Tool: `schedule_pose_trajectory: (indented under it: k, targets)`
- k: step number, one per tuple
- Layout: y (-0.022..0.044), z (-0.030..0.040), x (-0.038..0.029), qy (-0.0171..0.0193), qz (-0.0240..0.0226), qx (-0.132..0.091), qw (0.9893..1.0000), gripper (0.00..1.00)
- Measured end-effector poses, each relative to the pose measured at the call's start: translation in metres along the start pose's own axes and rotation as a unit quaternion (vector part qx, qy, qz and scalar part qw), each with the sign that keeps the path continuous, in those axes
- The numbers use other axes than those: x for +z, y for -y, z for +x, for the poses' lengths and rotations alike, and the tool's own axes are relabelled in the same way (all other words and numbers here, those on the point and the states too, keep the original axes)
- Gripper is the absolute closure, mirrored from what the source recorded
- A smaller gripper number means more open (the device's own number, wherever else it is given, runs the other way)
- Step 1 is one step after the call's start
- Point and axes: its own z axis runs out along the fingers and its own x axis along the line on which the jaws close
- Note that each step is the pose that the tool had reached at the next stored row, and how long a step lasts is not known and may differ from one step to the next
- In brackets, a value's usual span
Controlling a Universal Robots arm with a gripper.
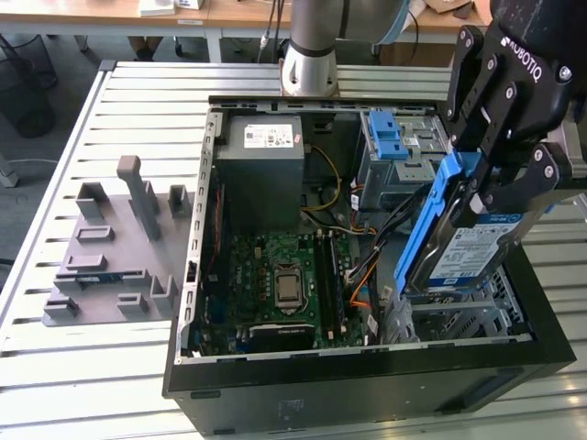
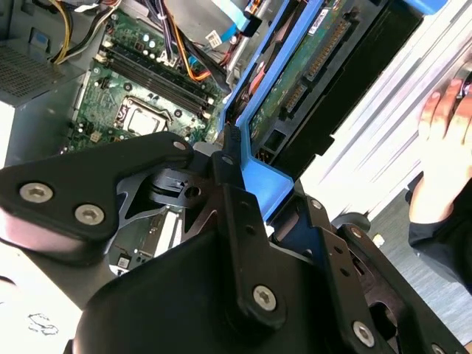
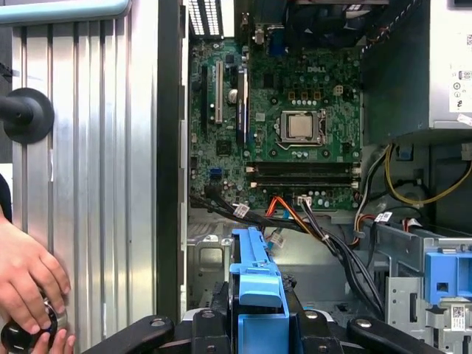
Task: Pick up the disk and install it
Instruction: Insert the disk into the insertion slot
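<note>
Black fingers (image 1: 537, 179) clamped on disk (image 1: 470, 254), tilted over open computer case (image 1: 367, 371)

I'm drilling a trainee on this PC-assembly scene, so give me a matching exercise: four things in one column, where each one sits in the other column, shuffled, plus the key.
1. silver rectangular hard drive with blue plastic carrier frame
2. grey plastic fixture block with upright pegs
3. grey metal box with white sticker
4. light-blue ridged plastic latch bracket

A. on the slatted metal table, outside the black computer case
B. inside the case, next to the green motherboard
C. clamped, tilted, in the robot's black hand
D. atop the grey drive cage inside the case

Pairs: 1-C, 2-A, 3-B, 4-D
</note>
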Motion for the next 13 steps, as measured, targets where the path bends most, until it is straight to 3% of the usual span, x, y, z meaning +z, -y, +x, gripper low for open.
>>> schedule_pose_trajectory:
  k: [13]
  targets:
    - [0.0139, -0.0002, 0.0048, -0.0001, 0.0, 0.0, 1.0, 0.64]
